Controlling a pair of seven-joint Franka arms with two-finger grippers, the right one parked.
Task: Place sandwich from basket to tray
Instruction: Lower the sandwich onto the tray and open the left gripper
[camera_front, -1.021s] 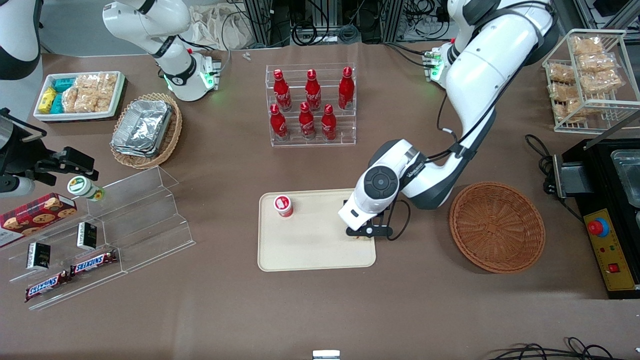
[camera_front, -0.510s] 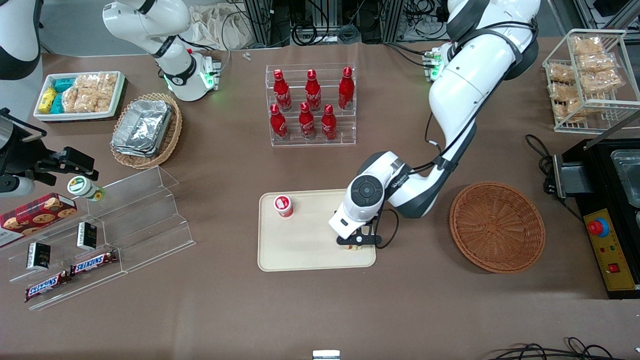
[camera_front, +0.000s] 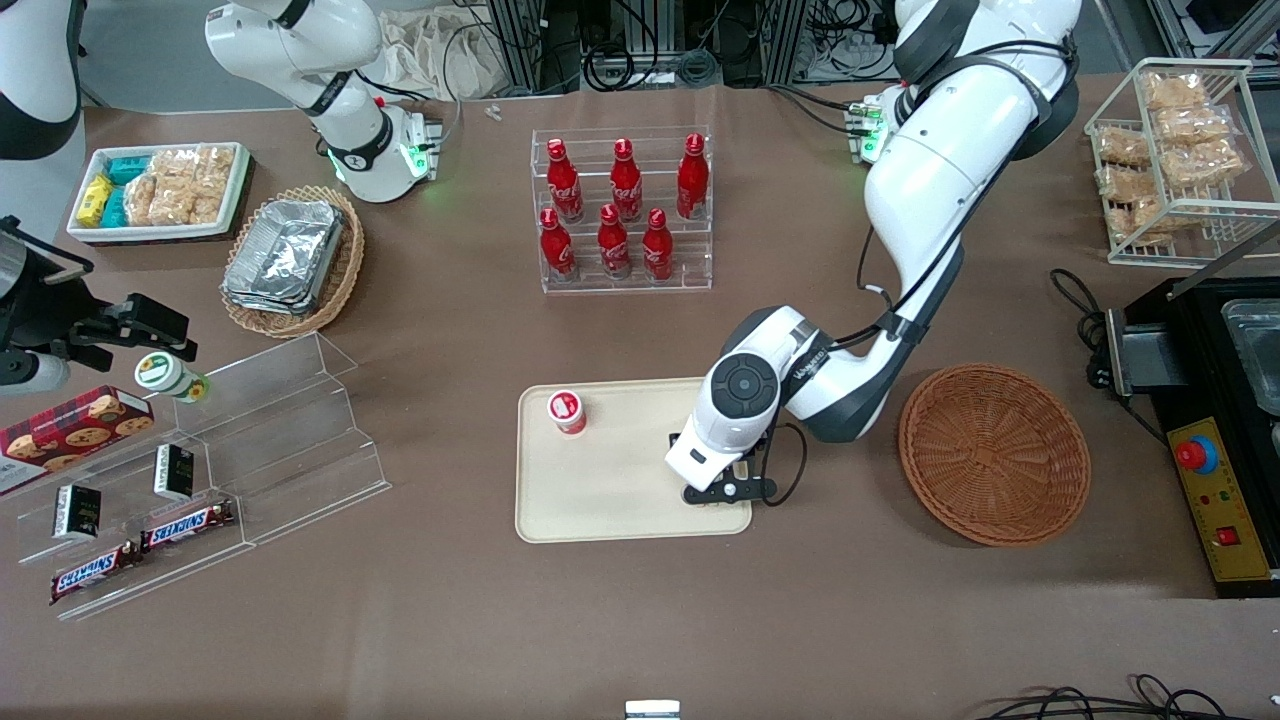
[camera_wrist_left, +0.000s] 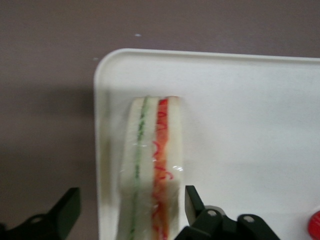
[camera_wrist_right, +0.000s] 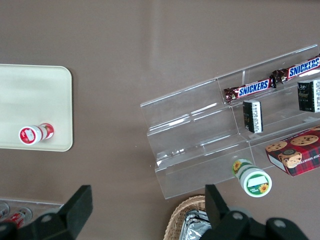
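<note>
The sandwich (camera_wrist_left: 150, 165), white bread with a red-orange and a green layer in clear wrap, stands on edge on the cream tray (camera_wrist_left: 240, 125) close to its corner. My left gripper (camera_wrist_left: 131, 197) is open and straddles it, each black finger (camera_wrist_left: 192, 200) a gap away from the bread. In the front view the gripper (camera_front: 722, 490) is low over the tray (camera_front: 600, 490), at the tray's end nearest the basket, and the hand hides the sandwich. The reddish-brown basket (camera_front: 995, 455) lies empty beside the tray, toward the working arm's end.
A small red-lidded cup (camera_front: 566, 411) stands on the tray. A clear rack of red bottles (camera_front: 622, 210) stands farther from the front camera. A stepped acrylic shelf (camera_front: 250, 440) lies toward the parked arm's end, a black appliance (camera_front: 1215, 420) past the basket.
The left gripper stayed at the tray's basket-side edge and moved slightly nearer the front camera. The basket stayed empty and the cup did not move.
</note>
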